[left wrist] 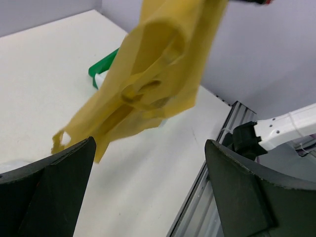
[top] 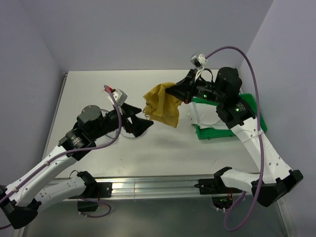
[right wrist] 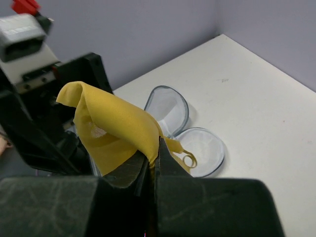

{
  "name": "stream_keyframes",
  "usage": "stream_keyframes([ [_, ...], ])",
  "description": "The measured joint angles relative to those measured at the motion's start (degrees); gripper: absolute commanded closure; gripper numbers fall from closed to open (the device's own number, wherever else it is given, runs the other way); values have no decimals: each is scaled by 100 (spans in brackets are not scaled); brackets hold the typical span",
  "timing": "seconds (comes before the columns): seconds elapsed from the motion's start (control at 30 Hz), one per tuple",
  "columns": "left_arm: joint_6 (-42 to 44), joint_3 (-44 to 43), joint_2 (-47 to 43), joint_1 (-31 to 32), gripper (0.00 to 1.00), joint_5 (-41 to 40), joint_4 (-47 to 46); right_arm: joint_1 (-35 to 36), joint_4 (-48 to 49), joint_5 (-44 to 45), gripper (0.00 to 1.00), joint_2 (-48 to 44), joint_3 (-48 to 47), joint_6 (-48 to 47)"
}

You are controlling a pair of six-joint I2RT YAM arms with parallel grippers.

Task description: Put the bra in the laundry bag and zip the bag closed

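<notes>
The yellow bra [top: 163,104] hangs in the air over the table's middle, pinched at its top edge by my right gripper [top: 171,93], which is shut on it. In the right wrist view the cloth [right wrist: 116,126] bunches over the closed fingers, with my right gripper [right wrist: 154,148] shut on its fold. The laundry bag [right wrist: 197,148] lies open on the table below as two round white mesh halves with grey hoop rims. My left gripper [top: 144,122] is open and empty just left of the bra. In the left wrist view the bra [left wrist: 153,84] hangs ahead of the spread left gripper [left wrist: 148,192].
A green plastic tray [top: 256,116] with white cloth in it stands at the right, under my right arm; its corner shows in the left wrist view [left wrist: 103,65]. An aluminium rail [top: 158,186] runs along the table's near edge. Lilac walls close the back and sides.
</notes>
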State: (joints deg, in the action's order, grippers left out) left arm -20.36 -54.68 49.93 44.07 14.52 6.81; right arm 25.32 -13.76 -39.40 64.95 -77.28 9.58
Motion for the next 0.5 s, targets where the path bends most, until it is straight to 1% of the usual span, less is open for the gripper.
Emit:
stream_keyframes([
  [0.3, -7, 153, 501, -2, 1, -319, -378, -9, 0, -348, 100, 57, -107, 212],
  [0.4, -11, 212, 544, -2, 4, -415, -555, -17, 42, -472, 100, 87, -149, 275],
  [0.47, -13, 232, 544, 0, 9, -437, -623, -57, 81, -612, 100, 87, -149, 323],
  [0.5, -13, 240, 546, 0, 20, -435, -664, -83, 116, -691, 100, 87, -149, 350],
])
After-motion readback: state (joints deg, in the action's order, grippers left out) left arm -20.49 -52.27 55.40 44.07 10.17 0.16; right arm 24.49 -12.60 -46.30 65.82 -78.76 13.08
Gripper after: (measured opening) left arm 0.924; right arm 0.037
